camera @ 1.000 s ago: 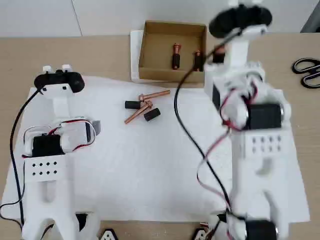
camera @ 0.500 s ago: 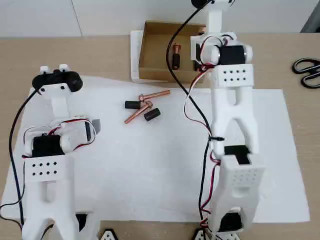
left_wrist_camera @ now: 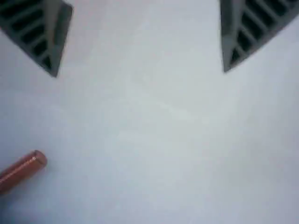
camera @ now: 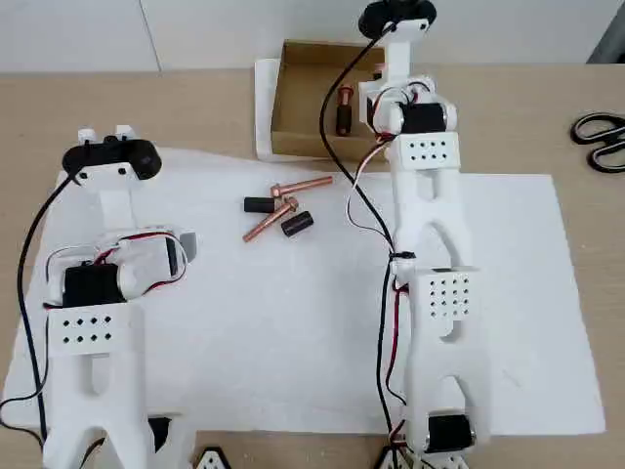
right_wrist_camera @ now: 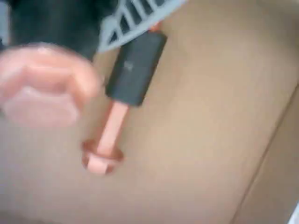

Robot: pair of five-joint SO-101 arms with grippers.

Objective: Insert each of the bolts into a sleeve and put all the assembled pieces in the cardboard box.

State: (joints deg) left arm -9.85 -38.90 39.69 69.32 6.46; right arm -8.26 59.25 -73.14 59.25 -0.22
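Cardboard box (camera: 296,109) | right claw (right_wrist_camera: 79,42) grasping bolt (right_wrist_camera: 42,86) beside sleeved piece (right_wrist_camera: 133,67) | left claw (left_wrist_camera: 140,69) released

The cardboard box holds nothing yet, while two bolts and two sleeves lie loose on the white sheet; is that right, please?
Not quite: the cardboard box is not empty. The high view shows an assembled piece, a bolt in a sleeve, lying inside it. The two bolts and two sleeves do lie loose on the white sheet.
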